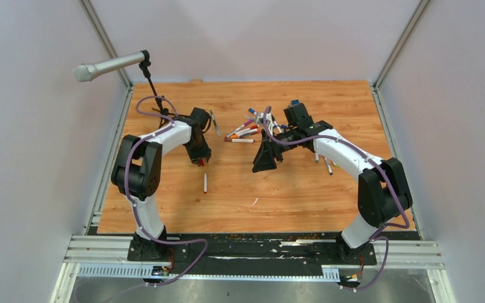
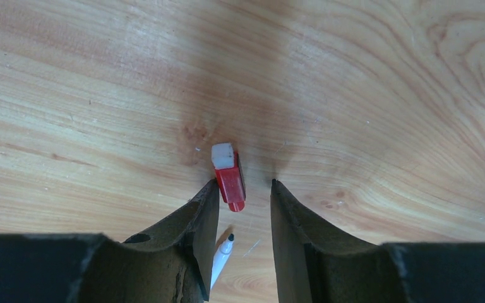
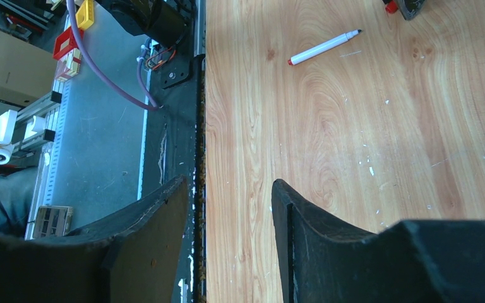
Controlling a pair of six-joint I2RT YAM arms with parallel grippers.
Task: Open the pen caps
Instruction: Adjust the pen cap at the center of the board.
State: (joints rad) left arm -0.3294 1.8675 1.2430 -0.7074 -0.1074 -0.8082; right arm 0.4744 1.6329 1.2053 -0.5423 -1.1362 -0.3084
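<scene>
My left gripper (image 2: 243, 184) is open and points down at the table. A red pen cap (image 2: 228, 173) with a white end lies just past its fingertips, close against the left finger. An uncapped white pen (image 2: 222, 255) with a black tip lies under the gripper; the top view shows this pen (image 1: 205, 183) near the left gripper (image 1: 200, 156). A pile of capped pens (image 1: 247, 129) lies at mid-table. My right gripper (image 1: 266, 161) is open and empty above the table; in its wrist view (image 3: 228, 183) nothing is between the fingers, and the uncapped pen (image 3: 324, 48) lies far off.
A microphone (image 1: 110, 65) on a stand rises at the back left corner. Two loose pens (image 1: 328, 165) lie under the right arm. A small white fleck (image 1: 254, 201) lies near the front. The table's near edge (image 3: 202, 189) runs well away from the right gripper.
</scene>
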